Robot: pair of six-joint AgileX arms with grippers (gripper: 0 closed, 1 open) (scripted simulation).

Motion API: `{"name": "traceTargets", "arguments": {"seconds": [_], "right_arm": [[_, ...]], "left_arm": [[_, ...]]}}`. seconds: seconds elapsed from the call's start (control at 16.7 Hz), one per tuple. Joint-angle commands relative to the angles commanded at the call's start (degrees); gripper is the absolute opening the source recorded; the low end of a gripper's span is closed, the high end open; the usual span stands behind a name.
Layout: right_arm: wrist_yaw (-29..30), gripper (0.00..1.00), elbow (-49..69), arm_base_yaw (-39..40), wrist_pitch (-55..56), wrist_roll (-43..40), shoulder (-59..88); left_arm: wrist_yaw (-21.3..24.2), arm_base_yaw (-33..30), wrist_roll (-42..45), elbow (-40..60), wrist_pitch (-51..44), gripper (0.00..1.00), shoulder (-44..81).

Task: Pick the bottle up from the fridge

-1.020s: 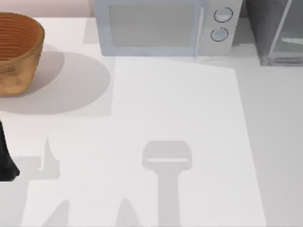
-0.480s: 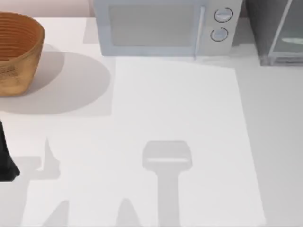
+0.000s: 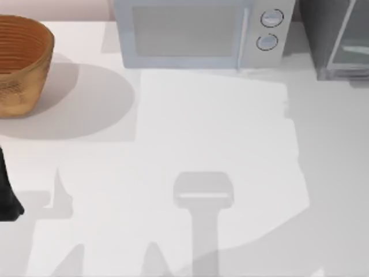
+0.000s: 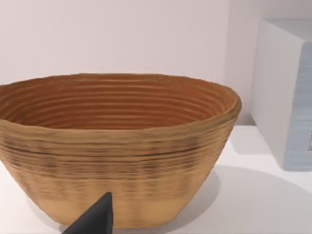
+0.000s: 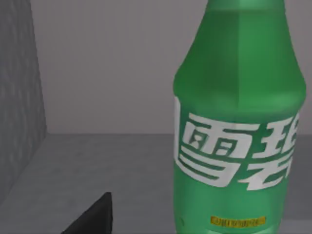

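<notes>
The bottle (image 5: 239,122) is bright green with white lettering and stands upright on the grey floor inside the fridge (image 5: 19,97), close in front of the right wrist camera. A dark part of my right gripper (image 5: 92,219) sits low beside the bottle, apart from it. In the top view the fridge (image 3: 337,37) is the dark grey cabinet with a pale glassy door at the back right corner. My left gripper (image 4: 95,219) is parked facing the basket, and its black arm (image 3: 7,196) is at the table's left edge.
A woven brown basket (image 3: 20,60) stands at the back left. A pale microwave (image 3: 199,32) with two round knobs sits at the back middle, just left of the fridge. Arm shadows lie across the white table (image 3: 219,127).
A broad shadow has spread over the table's front right part and along its right side. The basket, the microwave and the left arm have not moved.
</notes>
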Motion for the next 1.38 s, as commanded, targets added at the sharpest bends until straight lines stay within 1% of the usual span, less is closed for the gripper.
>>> {"name": "traceTargets", "arguments": {"seconds": [0.36, 0.78, 1.08, 1.38], "right_arm": [[-0.04, 1.00, 0.81, -0.10, -0.42, 0.00, 0.45], [1.43, 1.00, 15.55, 1.33, -7.44, -0.07, 7.91], [1.65, 1.00, 17.04, 1.54, -8.43, -0.09, 8.66], [1.65, 0.62, 17.04, 1.54, -8.43, -0.09, 8.66]], "left_arm": [[0.00, 0.00, 0.00, 0.00, 0.00, 1.00, 0.00], [0.00, 0.00, 0.00, 0.00, 0.00, 1.00, 0.00], [0.00, 0.00, 0.00, 0.00, 0.00, 1.00, 0.00], [0.00, 0.00, 0.00, 0.00, 0.00, 1.00, 0.00]]}}
